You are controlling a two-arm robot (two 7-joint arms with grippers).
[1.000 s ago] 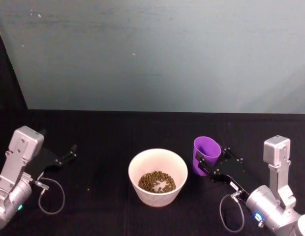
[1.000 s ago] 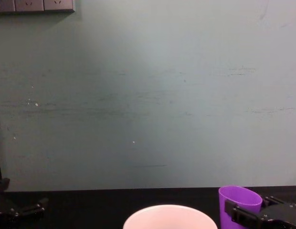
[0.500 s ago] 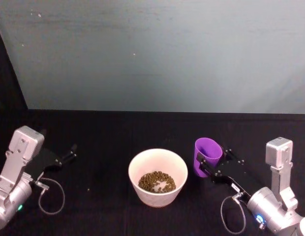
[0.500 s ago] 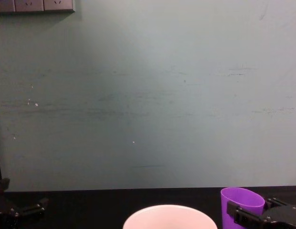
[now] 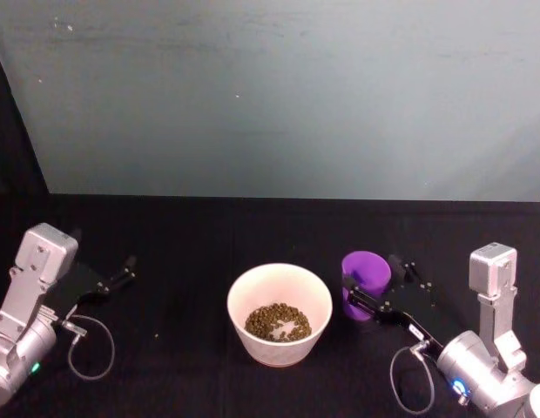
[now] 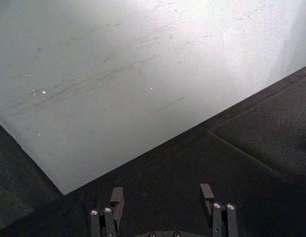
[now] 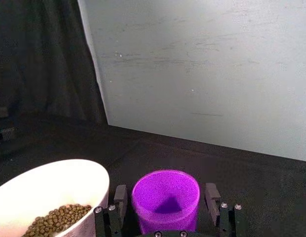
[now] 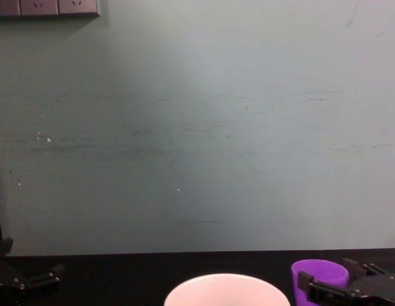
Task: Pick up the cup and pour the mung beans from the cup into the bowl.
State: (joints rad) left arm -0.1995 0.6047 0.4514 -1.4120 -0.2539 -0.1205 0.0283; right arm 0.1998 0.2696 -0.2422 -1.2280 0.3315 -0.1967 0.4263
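Cup (image 5: 366, 277) is the purple tumbler, sitting upright on the black table (image 5: 183, 235) just to the right of the bowl (image 5: 279, 312). It looks empty from the right wrist view: you can see straight down to its purple bottom (image 7: 166, 200), no beans in there. The mung beans (image 5: 278, 321) are in a pile at the bottom of the bowl.

Right gripper (image 5: 370, 289) has its two fingers on either side of the cup. From the wrist cam there's a thin dark gap between each finger (image 7: 120, 197) and the cup wall, so it reads as spread and bracketing the cup rather than clamped on it. Honestly the gap is small, and I can't swear one pad isn't grazing the plastic lower down, since the bottom of the cup is cut off by the frame there. In the chest view the near finger covers the lower front of the cup (image 8: 320, 273), and just the top of the bowl's rim (image 8: 227, 285) pokes up at the bottom edge.

Whether the cup's base is fully flat on the table is hard to call, because the gripper hides it in the head view too.

Left gripper (image 5: 124, 272) is parked well off to the left, low over the table, fingers apart with nothing between them. Its own wrist cam shows the two fingertips (image 6: 116, 198) with bare table past them.
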